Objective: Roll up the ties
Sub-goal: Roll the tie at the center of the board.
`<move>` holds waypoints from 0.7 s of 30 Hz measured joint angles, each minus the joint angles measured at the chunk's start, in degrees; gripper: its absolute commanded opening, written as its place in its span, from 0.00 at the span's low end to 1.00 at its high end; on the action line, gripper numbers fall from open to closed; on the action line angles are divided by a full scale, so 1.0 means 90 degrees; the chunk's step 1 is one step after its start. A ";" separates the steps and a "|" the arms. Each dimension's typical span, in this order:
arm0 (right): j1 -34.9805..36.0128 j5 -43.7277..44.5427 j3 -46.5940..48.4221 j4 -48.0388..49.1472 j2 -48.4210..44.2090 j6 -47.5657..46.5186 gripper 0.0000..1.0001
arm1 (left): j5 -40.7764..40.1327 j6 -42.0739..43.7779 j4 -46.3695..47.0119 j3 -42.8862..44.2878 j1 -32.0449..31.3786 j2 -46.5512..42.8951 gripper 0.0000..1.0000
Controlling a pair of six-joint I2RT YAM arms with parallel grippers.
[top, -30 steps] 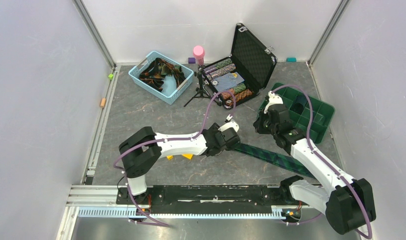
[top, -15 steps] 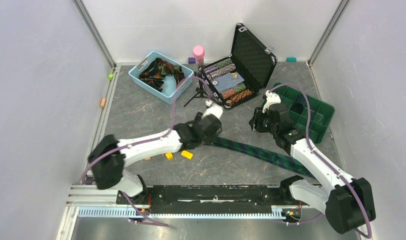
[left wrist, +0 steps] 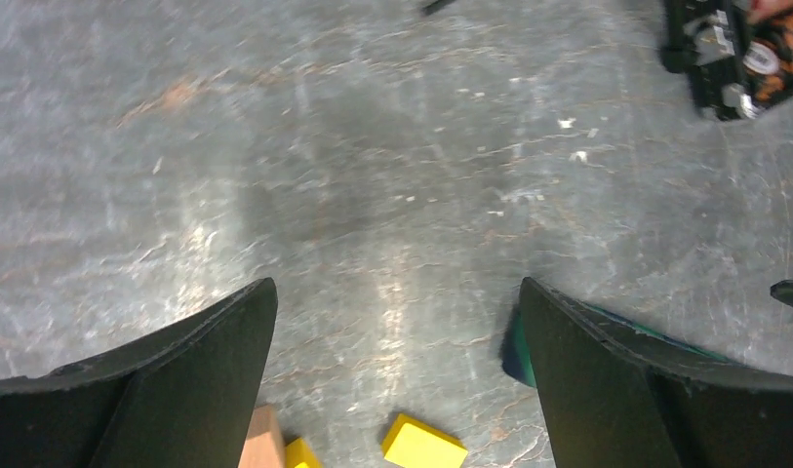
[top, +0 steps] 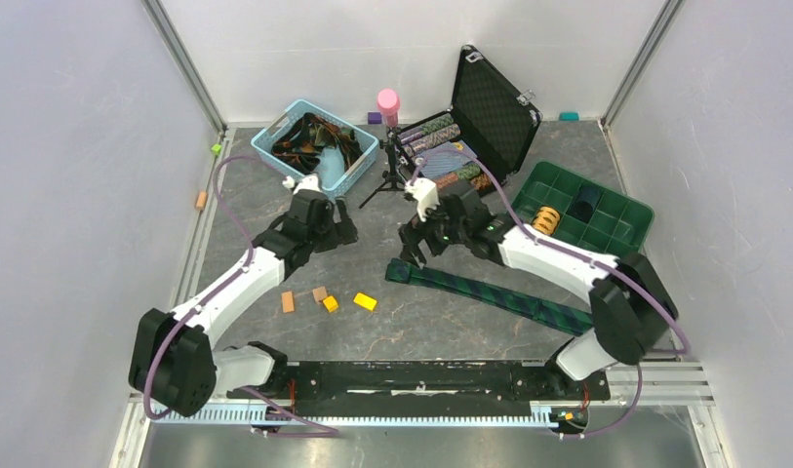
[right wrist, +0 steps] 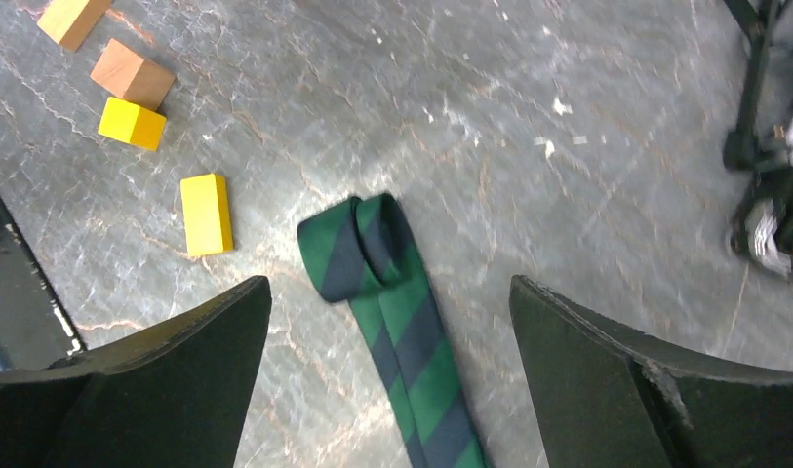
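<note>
Early in the rolling: striped tie (top: pixel 490 292) flat on the table, stretched toward the right arm's base, only its far end (right wrist: pixel 365 244) curled into a loose first turn. Right gripper (right wrist: pixel 384 292) directly above that curl, jaws spread wide, gripping nothing. Left gripper (left wrist: pixel 397 292) off near the blue basket (top: pixel 358 164), likewise wide and empty. More ties (top: pixel 312 136) heaped in that basket, apparently unrolled, though hard to tell. Next, probably: drop onto the curl, pinch it, turn it along the strip with edges aligned.

Left jaws swung away from the striped tie (top: pixel 480 292); right jaws, now spread, moved over its roll.
</note>
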 measured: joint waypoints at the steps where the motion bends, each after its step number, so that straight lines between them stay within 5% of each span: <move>1: 0.0097 -0.0070 0.0216 -0.0032 0.0216 -0.0151 0.98 | 0.0100 -0.0109 -0.0017 -0.0143 0.0199 -0.0078 1.00; 9: 0.0862 0.0219 0.1508 -0.0648 0.1605 -0.1239 0.98 | 0.0539 -0.0549 -0.0206 -0.0818 0.1015 -0.0903 1.00; 21: 0.1355 0.0707 0.2052 -0.1328 0.2611 -0.1974 0.98 | 0.0772 -0.0627 -0.0253 -0.0920 0.1319 -0.1256 1.00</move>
